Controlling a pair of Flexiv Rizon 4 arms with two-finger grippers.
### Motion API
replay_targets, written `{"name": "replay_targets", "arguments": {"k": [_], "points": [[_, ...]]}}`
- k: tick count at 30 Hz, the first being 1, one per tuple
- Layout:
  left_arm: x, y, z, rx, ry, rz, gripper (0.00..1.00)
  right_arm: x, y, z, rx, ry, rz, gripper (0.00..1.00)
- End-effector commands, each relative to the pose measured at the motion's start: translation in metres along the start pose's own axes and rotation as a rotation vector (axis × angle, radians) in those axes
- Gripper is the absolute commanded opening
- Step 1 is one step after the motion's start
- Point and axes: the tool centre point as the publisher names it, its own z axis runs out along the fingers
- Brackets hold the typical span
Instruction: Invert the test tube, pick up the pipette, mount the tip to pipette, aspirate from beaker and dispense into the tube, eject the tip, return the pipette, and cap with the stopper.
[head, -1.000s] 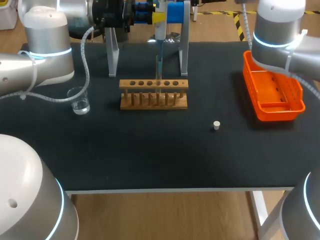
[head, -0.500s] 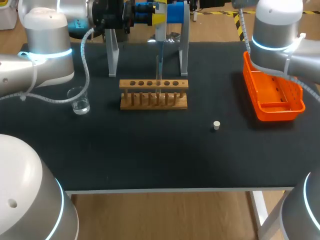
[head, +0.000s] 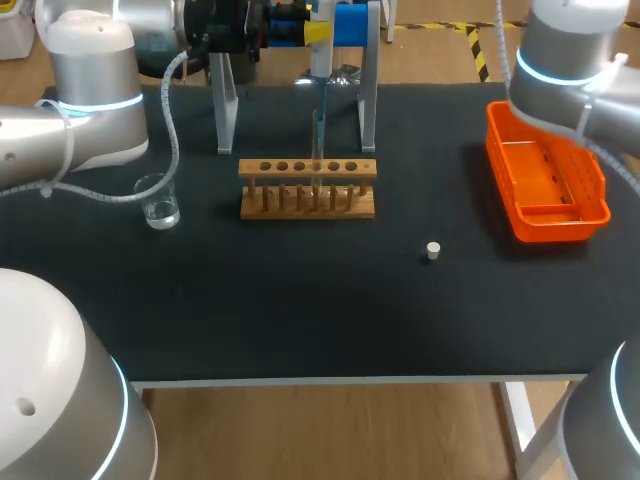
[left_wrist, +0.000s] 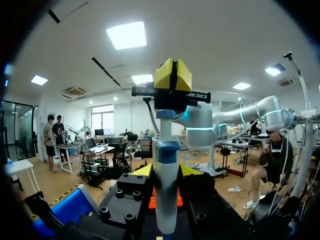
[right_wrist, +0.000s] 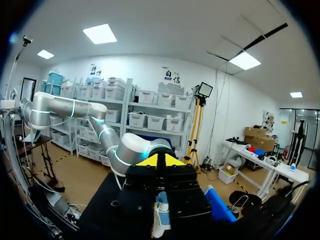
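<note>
My left gripper (left_wrist: 166, 172) is shut on the white and blue pipette (left_wrist: 166, 185), its yellow fingertips (left_wrist: 144, 171) on either side of the body. In the head view the pipette (head: 320, 55) hangs upright at the back, and its tip (head: 318, 125) reaches down over the wooden rack (head: 308, 190). My right gripper (left_wrist: 172, 75) hovers directly above the plunger with its yellow tips together, and I cannot tell if it touches. From the right wrist, the right gripper (right_wrist: 156, 161) has the pipette's top (right_wrist: 160, 212) just below it. The beaker (head: 158, 200) holds a little clear liquid. The white stopper (head: 432, 251) lies loose on the mat.
A grey stand (head: 368, 95) straddles the pipette behind the rack. An orange basket (head: 548, 190) sits at the right edge under my right arm (head: 570, 60). My left arm (head: 90, 110) crosses above the beaker.
My right arm's upper joint has shifted a little up and to the right. The left arm, the pipette, the stopper and the beaker stay where they were.
</note>
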Motion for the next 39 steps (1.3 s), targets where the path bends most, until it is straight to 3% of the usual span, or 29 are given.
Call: {"name": "replay_targets", "arguments": {"k": [1,4,8,19,30,39], "points": [[-0.001,0.000,-0.001,0.000,0.005,-0.001,0.00,0.015,0.002,-0.029,-0.017,0.006,-0.023,1.00],[-0.001,0.000,-0.001,0.000,0.005,-0.001,0.00,0.027,-0.003,-0.048,-0.096,0.078,-0.018,1.00],[-0.001,0.000,-0.001,0.000,0.005,-0.001,0.00,0.039,-0.020,-0.073,-0.113,0.073,-0.013,1.00],[-0.001,0.000,-0.001,0.000,0.005,-0.001,0.00,0.040,-0.100,-0.105,-0.027,-0.018,0.012,1.00],[-0.001,0.000,-0.001,0.000,0.005,-0.001,0.00,0.031,-0.199,-0.080,0.009,-0.007,0.054,1.00],[-0.001,0.000,-0.001,0.000,0.005,-0.001,0.00,0.028,-0.251,-0.041,0.041,0.030,0.013,1.00]]}}
